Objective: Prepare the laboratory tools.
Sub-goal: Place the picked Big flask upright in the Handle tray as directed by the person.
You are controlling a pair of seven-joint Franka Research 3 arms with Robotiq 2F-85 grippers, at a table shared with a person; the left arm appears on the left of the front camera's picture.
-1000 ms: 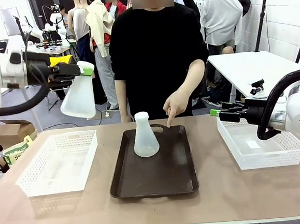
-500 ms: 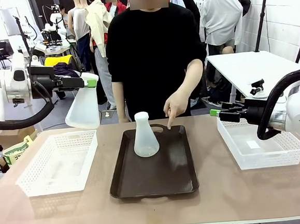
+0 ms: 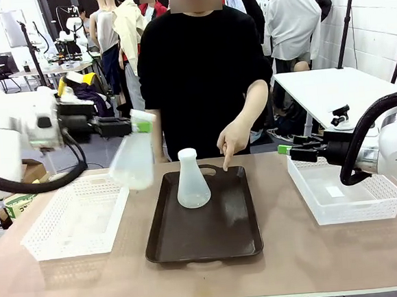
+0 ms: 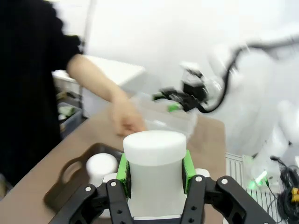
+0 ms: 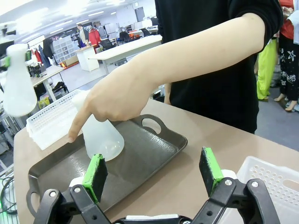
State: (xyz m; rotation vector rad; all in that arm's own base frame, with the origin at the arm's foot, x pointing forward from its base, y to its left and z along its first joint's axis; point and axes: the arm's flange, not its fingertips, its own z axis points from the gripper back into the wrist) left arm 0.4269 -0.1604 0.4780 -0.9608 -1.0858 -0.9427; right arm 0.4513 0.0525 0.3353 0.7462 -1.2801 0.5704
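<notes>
- My left hand (image 3: 140, 125) grips a flask (image 3: 133, 162) by its neck, hanging upright, left of centre frame.
- Tray (image 3: 213, 247) lies right of it, below; second flask (image 3: 191, 179) stands there.
- Right hand (image 3: 284, 150) open, idle.

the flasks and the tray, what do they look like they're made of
Both flasks, the one on the tray and the one held by the left hand, look like frosted translucent plastic: milky walls, with background dimly showing through. The tray looks like dark brown moulded plastic with a slight sheen, though coated metal can't be ruled out.
</notes>
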